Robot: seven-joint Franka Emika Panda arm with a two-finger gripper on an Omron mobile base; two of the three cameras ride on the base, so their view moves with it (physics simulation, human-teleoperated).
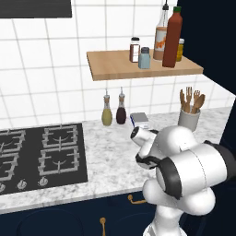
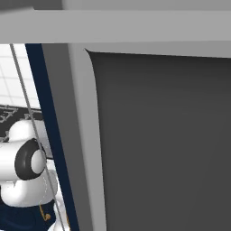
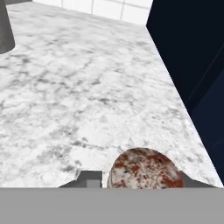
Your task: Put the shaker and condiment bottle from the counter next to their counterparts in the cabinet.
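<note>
My gripper point(image 3: 142, 180) points down at the marble counter point(image 3: 65, 87), near its right end. Between my fingers point(image 3: 89, 178) sits the shaker point(image 3: 144, 168), seen from above as a round pale cap with red-brown speckles. Both fingers flank the cap closely, but the gripper is still open around it. The red condiment bottle point(image 1: 173, 37) stands upright at the right of the cabinet, a wooden shelf point(image 1: 115, 67). Beside it are the counterparts: a clear bottle with an orange label point(image 1: 161, 39), a pale blue shaker point(image 1: 144, 58) and a brown-and-white shaker point(image 1: 134, 50). My folded arm point(image 1: 184, 170) covers the hand in the left base view.
A small yellowish jar point(image 1: 180, 50) stands behind the red bottle. Two oil bottles point(image 1: 107, 113) and a small box point(image 1: 139, 119) line the wall, with a utensil holder point(image 1: 189, 117) at right. The stove point(image 1: 41, 156) is left. A dark navy panel point(image 3: 192, 52) bounds the counter's right edge.
</note>
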